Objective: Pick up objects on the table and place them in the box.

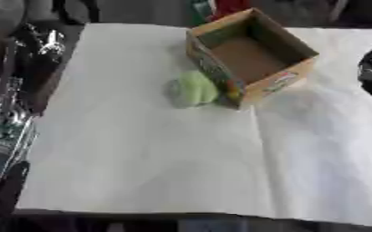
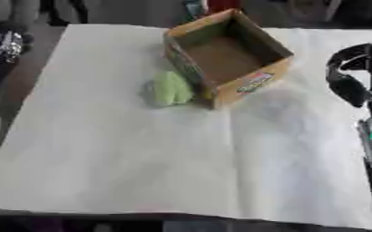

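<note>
Your one visible target is the green lump (image 1: 194, 89), lying on the white table (image 1: 141, 158) and touching the outer wall of the cardboard box (image 1: 249, 56), at about eight o'clock from the box's middle. The box stands open and looks empty.

The trouble is likely to come from that contact. If you reach in from the three o'clock side, the box wall stands between your hand and the lump, and fingers closing there could shove the box away or tip it. Coming from nine o'clock, a push could pin the lump harder against the wall instead of lifting it. It looks firm, but it may slip as you close on it.

Your right hand (image 2: 349, 74) shows at the three o'clock edge of the right eye view, a dark curved shape well apart from the lump, touching nothing; whether its fingers are open or curled you cannot tell. Your left hand is in sight at the left edge.
</note>
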